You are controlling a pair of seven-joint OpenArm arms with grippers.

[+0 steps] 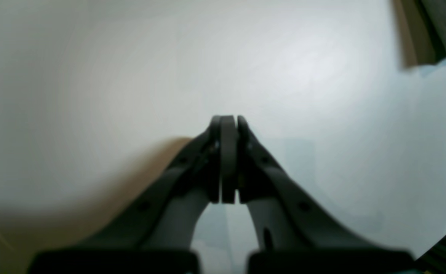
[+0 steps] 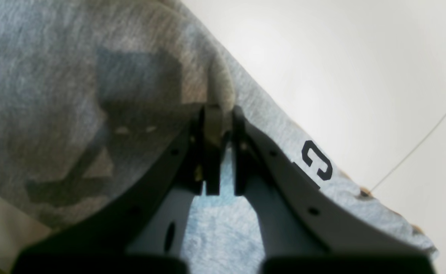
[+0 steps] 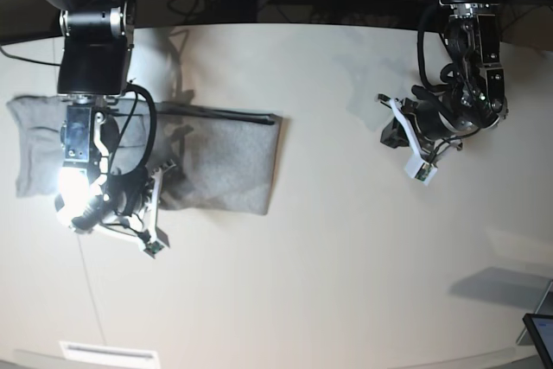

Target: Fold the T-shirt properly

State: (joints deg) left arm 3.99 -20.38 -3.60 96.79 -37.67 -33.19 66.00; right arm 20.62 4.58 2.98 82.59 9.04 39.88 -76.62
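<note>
clearly the right gripper is the one on the job: its jaws pinch a fold of the t-shirt, which lies at the left of the base view, long axis running left to right. the left gripper, pressed together on nothing, hangs well apart over bare table at upper right. no containers show.

T-shirt lettering mostly hidden by right claw.
</note>
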